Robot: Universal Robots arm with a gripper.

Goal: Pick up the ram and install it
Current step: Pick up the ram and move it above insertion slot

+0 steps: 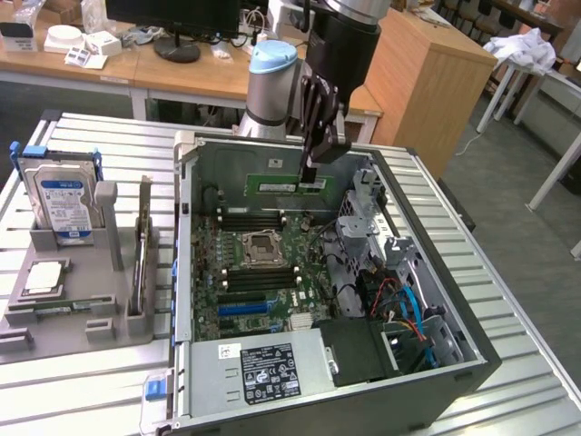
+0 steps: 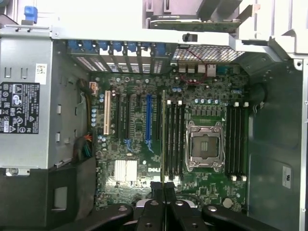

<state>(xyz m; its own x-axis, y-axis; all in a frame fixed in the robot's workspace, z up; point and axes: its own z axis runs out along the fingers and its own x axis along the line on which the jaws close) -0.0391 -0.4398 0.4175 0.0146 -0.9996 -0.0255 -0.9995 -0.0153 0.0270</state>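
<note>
Grips the ram [image 1: 277, 186] in the gripper [image 1: 310, 177], fingers [image 2: 153, 204] pressed shut on the top edge of the green stick, near its end toward the exterior view's right. Holds it level and on edge inside the open computer case [image 1: 186, 272], over the motherboard [image 1: 304, 272] and near the case's far wall. From the wrist, shows as a thin line running out from between the fingertips, along the dark memory slots [image 2: 174, 139] just beside the processor socket [image 2: 205, 147]. Cannot tell whether it touches a slot or hangs apart from it.

Crowded on every side. A second bank of memory slots [image 2: 236, 139] across the socket. Expansion slots next to the first bank, among them a blue slot [image 2: 148, 118] and a white slot [image 2: 107, 113]. A pale heatsink [image 2: 126, 170] close to the fingertips. Drive cage with red and blue cables [image 1: 404, 304] at the exterior view's right of the board. Labelled power supply [image 1: 270, 371] along the near wall.

Outside the case, at the exterior view's left, a grey holder [image 1: 95, 309] on the slatted metal table [image 1: 91, 391]. In it, a hard drive [image 1: 62, 202] with a blue label standing upright, a square silver processor chip [image 1: 44, 277] lying flat, and a thin card [image 1: 143, 245] standing on edge, all well apart from the gripper.
</note>
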